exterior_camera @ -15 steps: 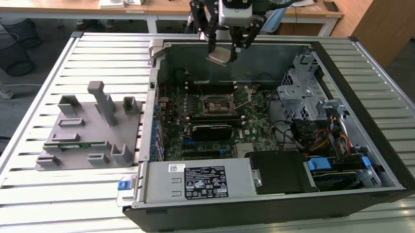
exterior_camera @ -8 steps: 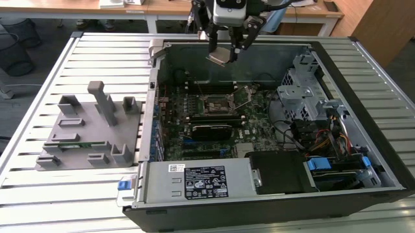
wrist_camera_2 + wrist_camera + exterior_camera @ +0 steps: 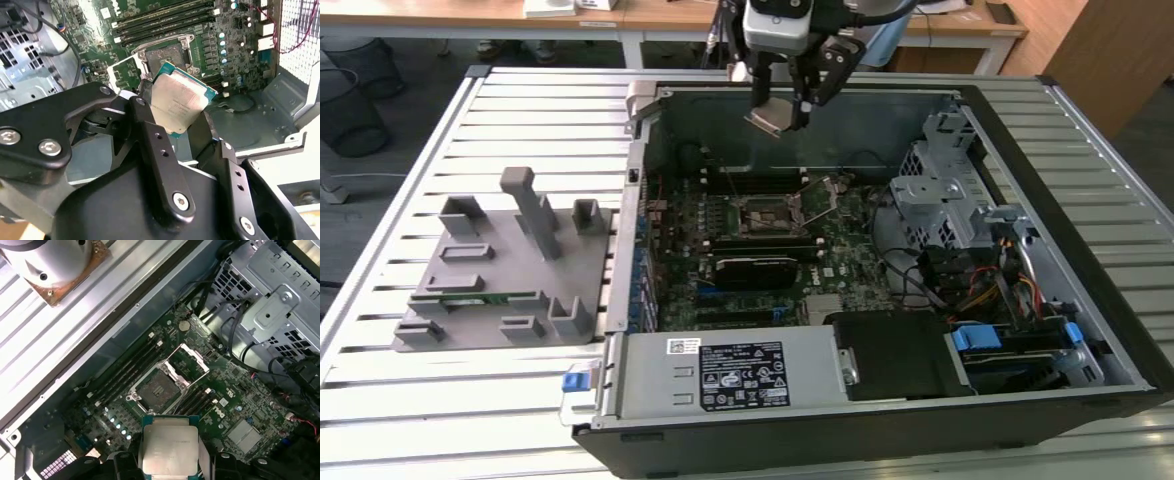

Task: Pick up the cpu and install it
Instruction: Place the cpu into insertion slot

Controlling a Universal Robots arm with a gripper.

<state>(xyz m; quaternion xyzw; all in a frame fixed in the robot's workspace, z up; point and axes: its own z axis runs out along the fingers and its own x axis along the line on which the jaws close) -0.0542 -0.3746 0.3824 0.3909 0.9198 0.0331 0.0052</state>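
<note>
The robot's black two-fingered hand (image 3: 785,105) (image 3: 177,117) is clenched on the small silvery-grey square cpu (image 3: 771,115) (image 3: 181,102) (image 3: 170,450), its fingers (image 3: 131,452) pressing two opposite edges, and holds it in the air over the far wall of the case. Below, a slatted metal bench (image 3: 494,400) carries the open black computer case (image 3: 1121,330), with a grey plastic parts fixture (image 3: 494,270) beside it on the exterior view's left. Inside the case lie the green motherboard (image 3: 747,250) (image 3: 235,385) and a silver metal drive cage (image 3: 941,190) (image 3: 280,305). The square black-framed metal socket (image 3: 767,213) (image 3: 167,52) (image 3: 152,390) sits uncovered, its retaining frame (image 3: 192,359) swung up beside it. The cpu is well apart from the socket, tilted rather than level. Its metal top faces the second wrist view's camera. It is near-square, with no clear long axis.
</note>
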